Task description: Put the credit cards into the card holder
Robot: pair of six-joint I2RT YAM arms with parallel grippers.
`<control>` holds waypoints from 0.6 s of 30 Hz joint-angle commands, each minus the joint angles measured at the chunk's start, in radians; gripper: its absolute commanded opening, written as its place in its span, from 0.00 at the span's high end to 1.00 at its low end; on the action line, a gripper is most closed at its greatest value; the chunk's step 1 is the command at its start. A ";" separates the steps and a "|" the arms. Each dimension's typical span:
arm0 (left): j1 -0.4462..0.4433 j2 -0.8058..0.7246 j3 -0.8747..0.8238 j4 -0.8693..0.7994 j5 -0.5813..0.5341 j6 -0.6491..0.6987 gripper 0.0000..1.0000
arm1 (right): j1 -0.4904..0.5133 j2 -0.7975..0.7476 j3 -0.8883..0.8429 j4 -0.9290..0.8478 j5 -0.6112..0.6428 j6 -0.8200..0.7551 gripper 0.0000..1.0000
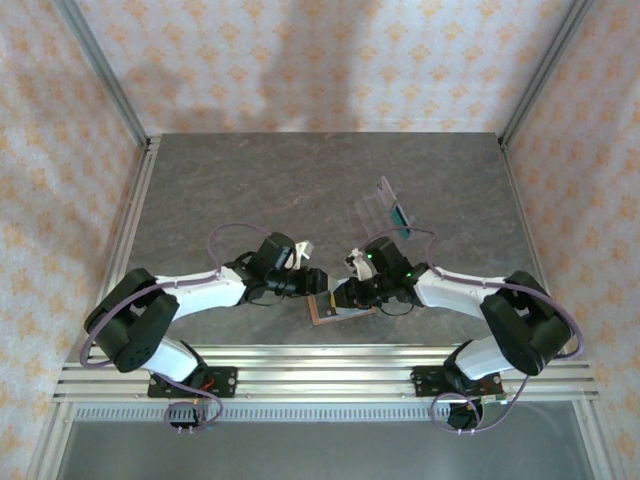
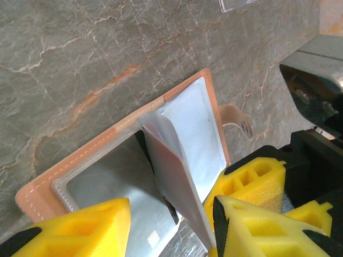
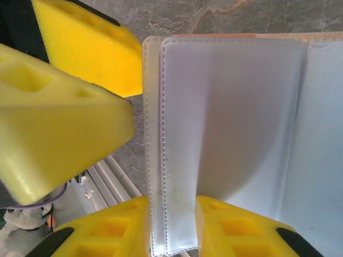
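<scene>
Tan-brown card holder [image 2: 86,155], seemingly frosted sleeves [image 2: 198,134], yellow fingers [image 2: 80,230]

Left gripper [image 1: 311,284], right gripper [image 1: 343,296] at card holder [image 1: 328,312]; stand [image 1: 391,204] beyond

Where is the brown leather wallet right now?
From above, the card holder lies open near the front edge of the table, centred between the left gripper and right gripper.

robot lab booth: patterned walls [image 1: 300,60], aluminium frame [image 1: 108,85].
</scene>
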 commanded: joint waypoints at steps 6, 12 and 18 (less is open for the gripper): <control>0.006 0.067 0.019 0.021 0.004 0.012 0.55 | 0.005 0.000 -0.004 -0.032 0.038 -0.029 0.63; 0.007 0.102 0.031 0.009 -0.001 0.029 0.58 | 0.005 -0.020 0.003 -0.089 0.067 -0.053 0.53; 0.008 0.109 0.028 0.011 -0.002 0.034 0.61 | 0.007 -0.055 0.029 -0.216 0.172 -0.089 0.52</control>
